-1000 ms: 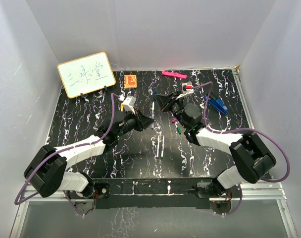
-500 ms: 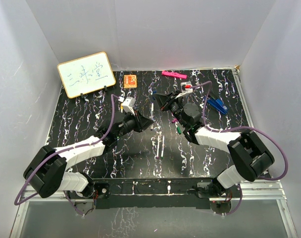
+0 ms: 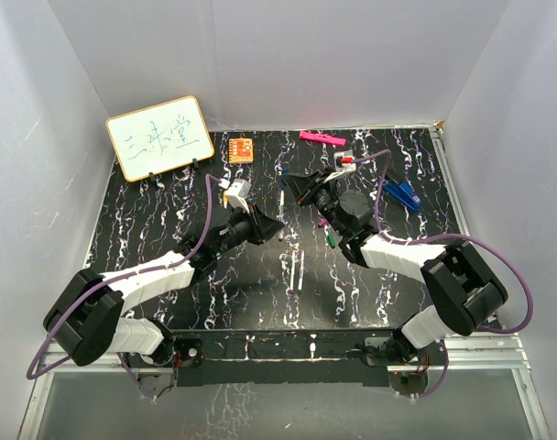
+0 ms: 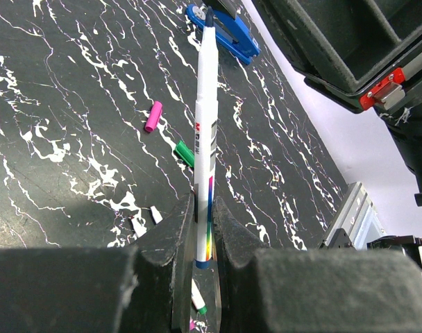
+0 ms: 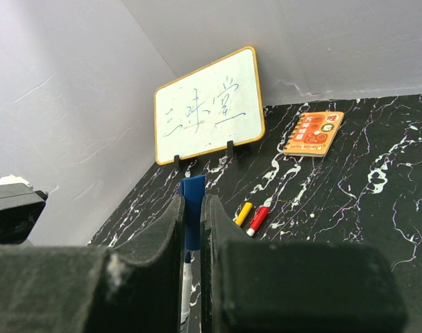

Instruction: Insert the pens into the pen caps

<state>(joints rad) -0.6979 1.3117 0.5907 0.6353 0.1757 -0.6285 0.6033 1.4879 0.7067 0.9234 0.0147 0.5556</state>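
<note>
While lined up for capping, clamped pen [image 4: 206,104] tight in left gripper [image 4: 203,216], pinched blue cap [image 5: 193,187] in right gripper [image 5: 192,205], ends facing.

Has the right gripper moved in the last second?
No, the right gripper has stayed practically still in the top view.

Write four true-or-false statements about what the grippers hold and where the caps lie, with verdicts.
1. The left gripper grips a white pen. True.
2. The right gripper is empty. False: it is shut on a blue cap.
3. The yellow cap and red cap lie side by side on the table. True.
4. The green cap sits on the held pen. False: it lies loose on the table.
</note>
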